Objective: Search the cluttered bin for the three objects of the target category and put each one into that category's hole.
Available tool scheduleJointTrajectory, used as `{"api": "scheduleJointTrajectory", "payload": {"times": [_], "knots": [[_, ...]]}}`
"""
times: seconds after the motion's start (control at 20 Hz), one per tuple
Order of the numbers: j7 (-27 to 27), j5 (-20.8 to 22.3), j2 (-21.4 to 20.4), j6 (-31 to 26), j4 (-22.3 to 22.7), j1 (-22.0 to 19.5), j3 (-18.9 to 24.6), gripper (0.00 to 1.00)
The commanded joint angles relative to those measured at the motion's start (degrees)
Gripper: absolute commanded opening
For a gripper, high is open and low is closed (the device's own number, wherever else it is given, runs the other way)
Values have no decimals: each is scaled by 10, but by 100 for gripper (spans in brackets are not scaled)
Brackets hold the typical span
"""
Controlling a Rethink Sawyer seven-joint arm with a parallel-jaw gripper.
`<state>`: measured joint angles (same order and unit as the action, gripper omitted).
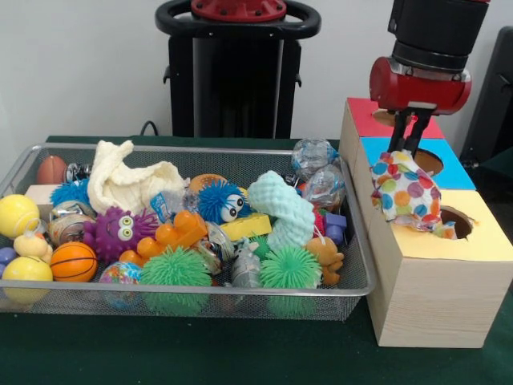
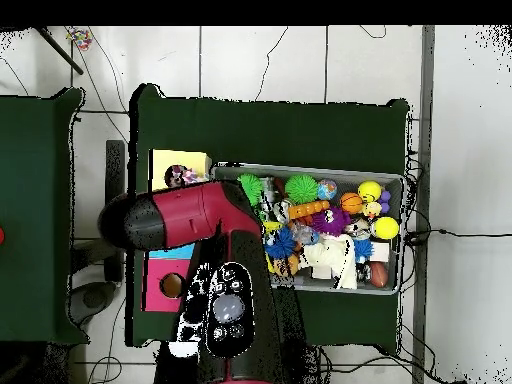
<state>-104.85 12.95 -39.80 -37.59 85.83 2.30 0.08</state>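
My gripper (image 1: 407, 147) is shut on the top of a white cloth with coloured polka dots (image 1: 407, 194). The cloth hangs over the yellow panel (image 1: 481, 241) of the wooden box, and its lower end touches the rim of the yellow hole (image 1: 458, 216). In the overhead view the cloth (image 2: 180, 177) shows on the yellow panel (image 2: 172, 160) beside the arm (image 2: 200, 215), which hides the gripper. A white knitted cloth (image 1: 132, 183) and a mint textured cloth (image 1: 284, 210) lie in the wire bin (image 1: 200, 290).
The box also has a blue panel (image 1: 461, 172) with a hole (image 1: 429, 160) and a red panel (image 1: 365, 116) behind it. The bin (image 2: 402, 232) holds several balls, spiky toys and a purple monster (image 1: 119, 233). A black stand (image 1: 236, 72) rises behind the bin.
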Motion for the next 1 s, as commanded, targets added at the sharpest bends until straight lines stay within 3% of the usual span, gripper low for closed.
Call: {"api": "scheduleJointTrajectory", "payload": {"times": [0.05, 0.35, 1.0], "knots": [[-97, -10, 44, -73, -50, 1, -16, 0], [-116, -11, 71, -95, -102, 27, -43, 0], [-150, -21, 101, -98, -146, 69, -88, 0]]}}
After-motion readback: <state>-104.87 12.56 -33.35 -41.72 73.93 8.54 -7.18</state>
